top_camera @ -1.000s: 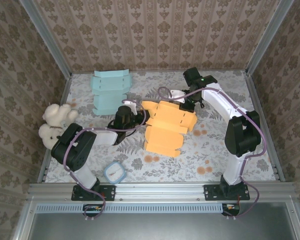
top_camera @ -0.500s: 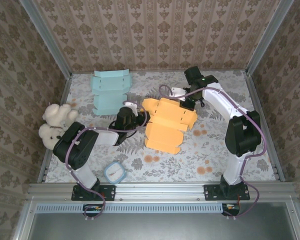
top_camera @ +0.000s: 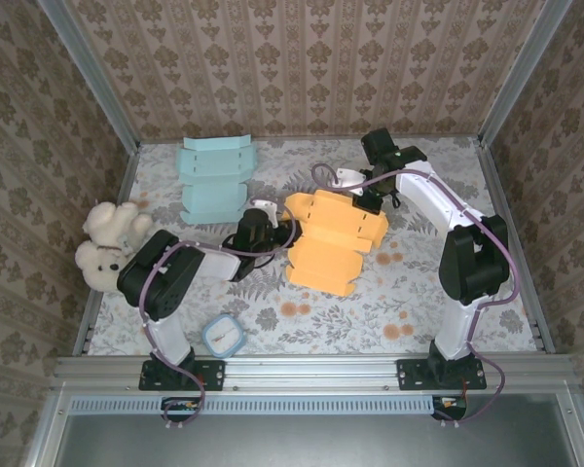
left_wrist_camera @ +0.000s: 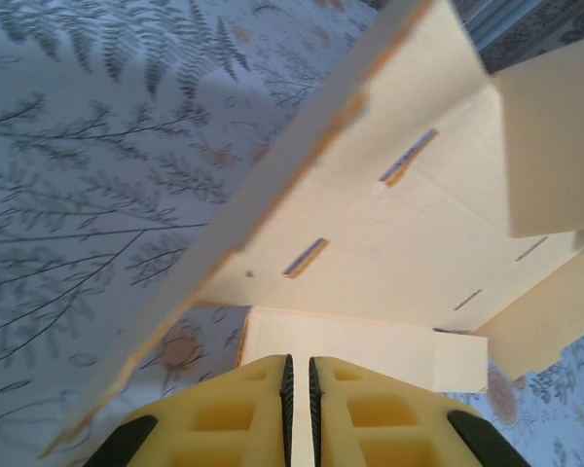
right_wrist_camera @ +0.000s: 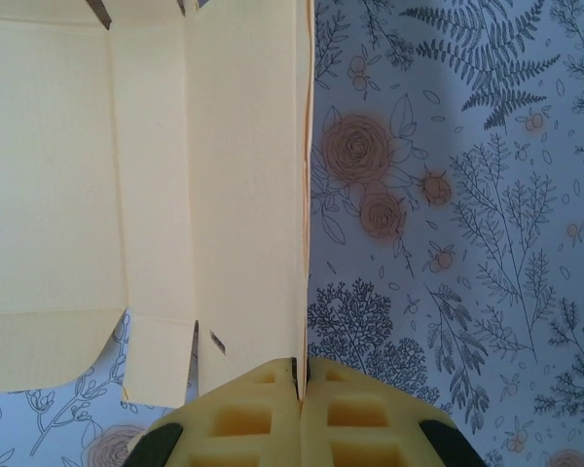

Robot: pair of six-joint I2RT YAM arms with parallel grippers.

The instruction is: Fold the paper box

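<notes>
The orange paper box (top_camera: pixel 331 243) lies partly unfolded in the middle of the floral table. My left gripper (top_camera: pixel 284 232) is at its left edge, slightly open, with a pale flap (left_wrist_camera: pixel 370 345) beyond the foam fingers (left_wrist_camera: pixel 248 409). Above that flap, a slotted panel (left_wrist_camera: pixel 399 224) rises at a tilt. My right gripper (top_camera: pixel 370 206) sits at the box's far right corner. In the right wrist view it (right_wrist_camera: pixel 299 370) is shut on the thin edge of an upright side panel (right_wrist_camera: pixel 243 175), with the rest of the sheet spread to the left.
A flat teal box blank (top_camera: pixel 214 180) lies at the back left. A white teddy bear (top_camera: pixel 105 245) sits by the left wall, and a small blue-rimmed square object (top_camera: pixel 223 336) lies near the front. Patterned walls close in the table (top_camera: pixel 419 292) on three sides.
My left gripper has moved right with nothing in it, and the box has shifted slightly right and back. The right gripper has stayed almost still on its edge.
</notes>
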